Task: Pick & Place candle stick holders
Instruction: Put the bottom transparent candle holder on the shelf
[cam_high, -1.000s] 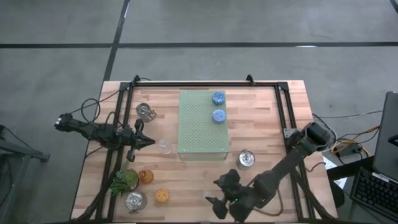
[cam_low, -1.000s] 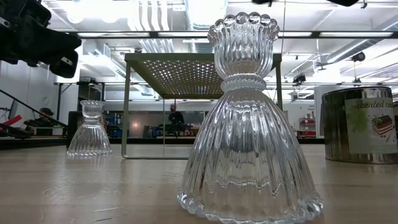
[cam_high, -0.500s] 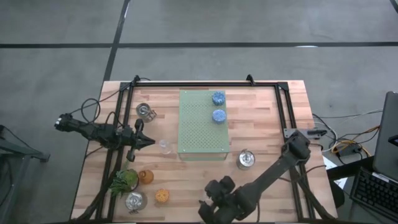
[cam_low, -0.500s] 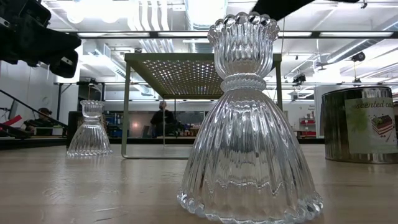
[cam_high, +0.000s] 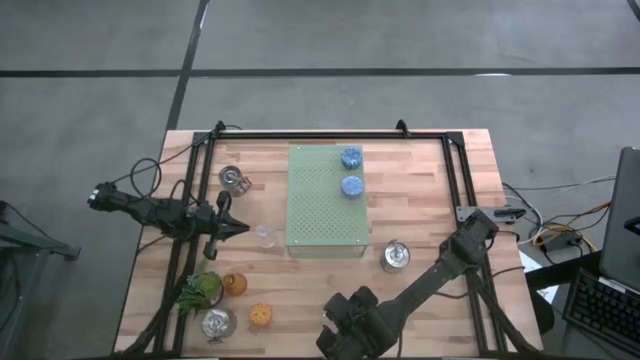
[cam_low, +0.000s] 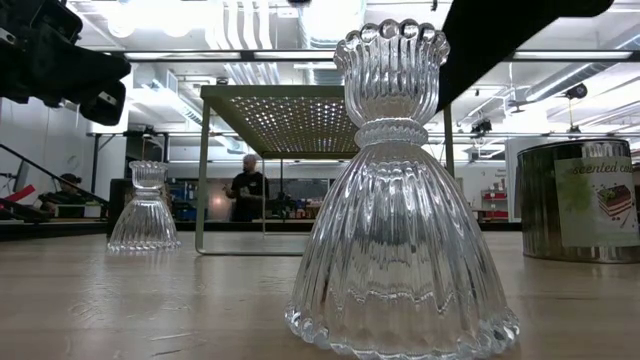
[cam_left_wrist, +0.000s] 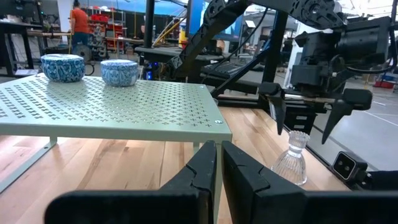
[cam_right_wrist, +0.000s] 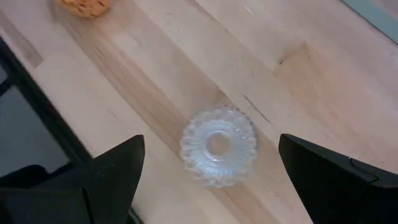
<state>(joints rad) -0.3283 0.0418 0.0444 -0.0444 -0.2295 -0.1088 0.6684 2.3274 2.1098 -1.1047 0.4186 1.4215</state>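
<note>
Directly above a ribbed clear glass candle holder (cam_right_wrist: 218, 147) near the pale green perforated board (cam_high: 325, 196), the right gripper (cam_right_wrist: 211, 180) hovers, fingers spread wide either side. Beside that board, the left gripper (cam_left_wrist: 219, 163) rests, fingers pressed together, empty.

silver tin (cam_low: 585, 200) label reads "scented", with a further word cut off
</note>
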